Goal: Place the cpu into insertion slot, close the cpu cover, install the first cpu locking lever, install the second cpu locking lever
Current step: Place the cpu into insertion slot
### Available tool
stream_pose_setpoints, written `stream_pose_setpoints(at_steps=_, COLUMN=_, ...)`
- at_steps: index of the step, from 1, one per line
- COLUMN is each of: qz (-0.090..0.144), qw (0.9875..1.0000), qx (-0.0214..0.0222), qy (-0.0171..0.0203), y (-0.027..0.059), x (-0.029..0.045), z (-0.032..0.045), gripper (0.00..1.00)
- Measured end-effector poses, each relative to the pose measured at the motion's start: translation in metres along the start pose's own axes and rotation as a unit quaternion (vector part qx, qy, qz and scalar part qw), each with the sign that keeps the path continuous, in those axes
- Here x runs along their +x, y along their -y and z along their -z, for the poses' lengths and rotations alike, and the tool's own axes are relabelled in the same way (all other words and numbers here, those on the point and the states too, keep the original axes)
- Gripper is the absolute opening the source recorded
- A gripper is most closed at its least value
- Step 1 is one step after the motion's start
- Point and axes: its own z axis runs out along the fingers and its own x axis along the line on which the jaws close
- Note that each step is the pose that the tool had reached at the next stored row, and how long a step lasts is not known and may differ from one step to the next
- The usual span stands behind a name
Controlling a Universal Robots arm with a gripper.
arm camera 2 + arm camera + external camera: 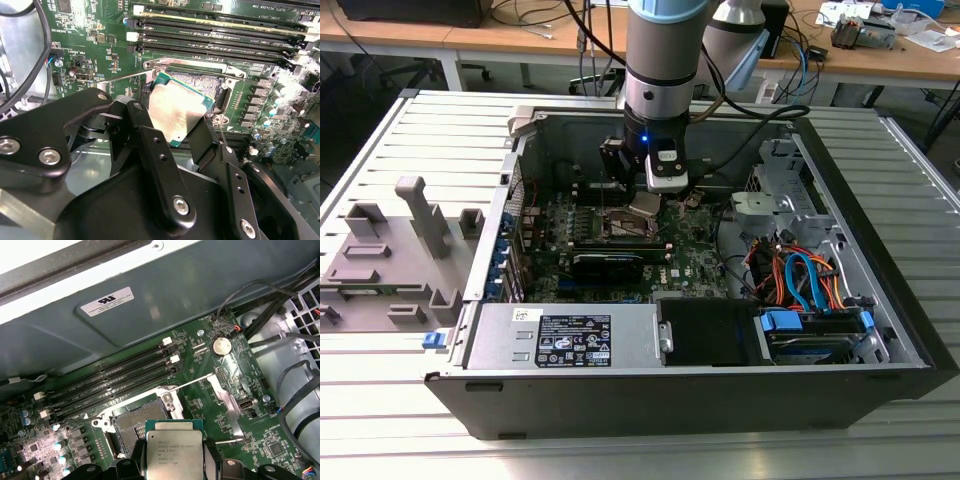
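**My end effector [175,131] clamped on the cpu [179,111], just short of the open socket**

Closest to the second wrist view is the black linkage of my own end effector. Its two fingers [152,150] are closed against opposite edges of the cpu, and the silvery top faces that camera. I carry the chip flat or nearly so, clear of the board.

The insertion slot [202,80] lies just beyond the chip, on the side toward the memory slots [215,30]. In both wrist views the cpu overlaps only the socket's nearer corner, so I judge it is not yet centred. Its edges also seem turned a little against the socket's silver rim, though the slant of the cameras may account for that.

The socket's dark centre is uncovered. The bright metal strip beside it in the first wrist view is probably the cpu cover [229,402], swung up and seen edge-on. A thin locking lever [195,382] runs out past the rim and is not latched.

Around the socket is the green circuit board [260,440], with a black graphics card [610,262] close by. The board sits inside an open computer case [880,250] lying on a slatted grey desk [410,400]. Grey fixture blocks [415,215] stand on the desk well apart, at the exterior view's left.
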Motion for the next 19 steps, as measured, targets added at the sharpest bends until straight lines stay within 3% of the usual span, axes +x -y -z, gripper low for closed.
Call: stream_pose_setpoints(at_steps=19, qz=-0.009, qw=1.0, qx=-0.0002, qy=0.0007, y=0.0, x=0.0, z=-0.0002, gripper=0.55)
